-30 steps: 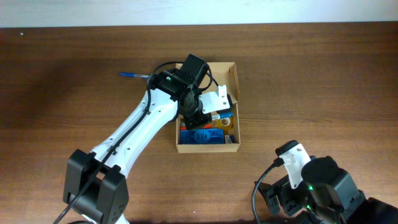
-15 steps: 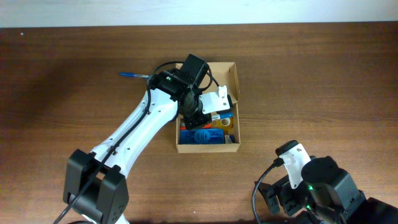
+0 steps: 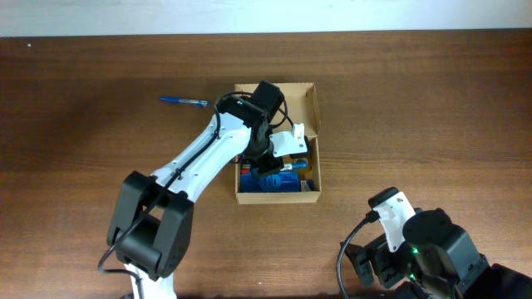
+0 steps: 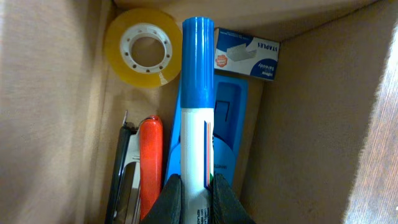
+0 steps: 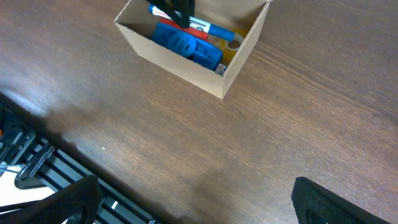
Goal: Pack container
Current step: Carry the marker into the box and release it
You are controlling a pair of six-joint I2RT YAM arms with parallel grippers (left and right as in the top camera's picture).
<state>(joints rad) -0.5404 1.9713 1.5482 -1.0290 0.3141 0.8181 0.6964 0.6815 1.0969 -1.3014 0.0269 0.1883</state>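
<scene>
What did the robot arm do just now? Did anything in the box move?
The left arm swung a little to the right, and the left gripper slid a bit toward the near side of the box, shut on the blue-capped marker. I see nothing let go. The box, the pen on the table and the right arm stayed put.

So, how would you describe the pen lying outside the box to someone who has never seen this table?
Find the small tan cardboard box near the middle of the brown wooden table. Left of its far left corner, a thin blue pen lies alone on the wood. Everything else blue sits inside the box.
</scene>
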